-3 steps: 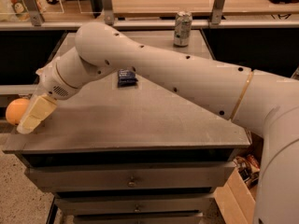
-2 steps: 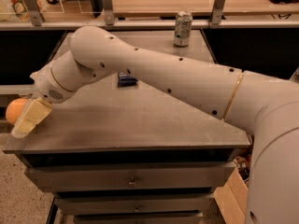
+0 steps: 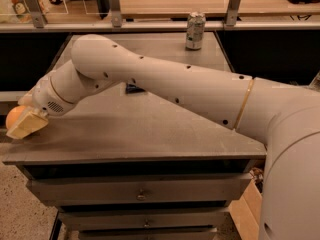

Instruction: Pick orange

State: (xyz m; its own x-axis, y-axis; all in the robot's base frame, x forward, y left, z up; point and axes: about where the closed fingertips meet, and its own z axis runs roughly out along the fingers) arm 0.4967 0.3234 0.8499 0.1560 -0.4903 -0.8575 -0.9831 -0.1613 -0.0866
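Observation:
The orange (image 3: 14, 116) is a round yellow-orange fruit at the far left edge of the grey table (image 3: 150, 129). My gripper (image 3: 24, 126) is at that edge, right against the orange, and its pale yellow end covers the fruit's lower right side. My white arm (image 3: 165, 86) reaches across the table from the right.
A silver drink can (image 3: 195, 30) stands at the table's back edge. A small dark blue snack packet (image 3: 132, 89) lies mid-table, mostly hidden behind my arm. Drawers sit under the tabletop. A counter with metal posts runs behind. A cardboard box (image 3: 246, 211) stands at lower right.
My gripper has moved left and slightly down, closing in on the orange and covering more of it. The orange has stayed in place.

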